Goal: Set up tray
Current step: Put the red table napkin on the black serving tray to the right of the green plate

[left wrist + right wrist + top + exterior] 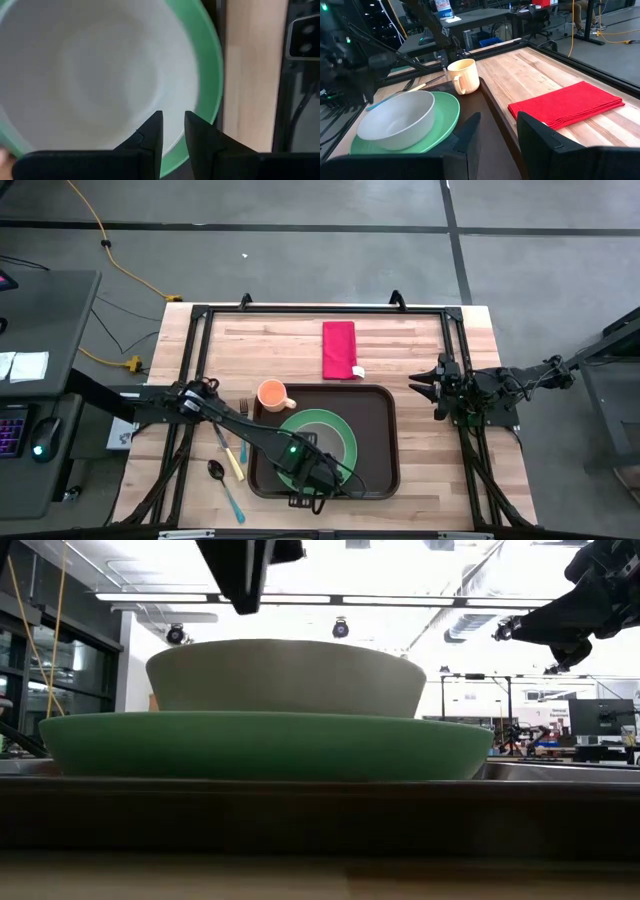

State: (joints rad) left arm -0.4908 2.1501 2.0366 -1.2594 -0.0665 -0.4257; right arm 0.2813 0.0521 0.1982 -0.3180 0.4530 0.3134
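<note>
Both left gripper (173, 131) fingers hover over the tray (385, 442), slightly parted.

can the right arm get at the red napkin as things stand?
Probably yes. The red napkin lies flat on bare wood beside the tray, nothing on top of it. The right gripper is open, empty and faces it with no obstacle between; the left gripper is busy over the bowl.

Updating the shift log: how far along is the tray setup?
Done: green plate and white bowl sit stacked in the tray. In hand: nothing; the left gripper hovers empty above the bowl. Left: utensils and red napkin lie outside the tray.
</note>
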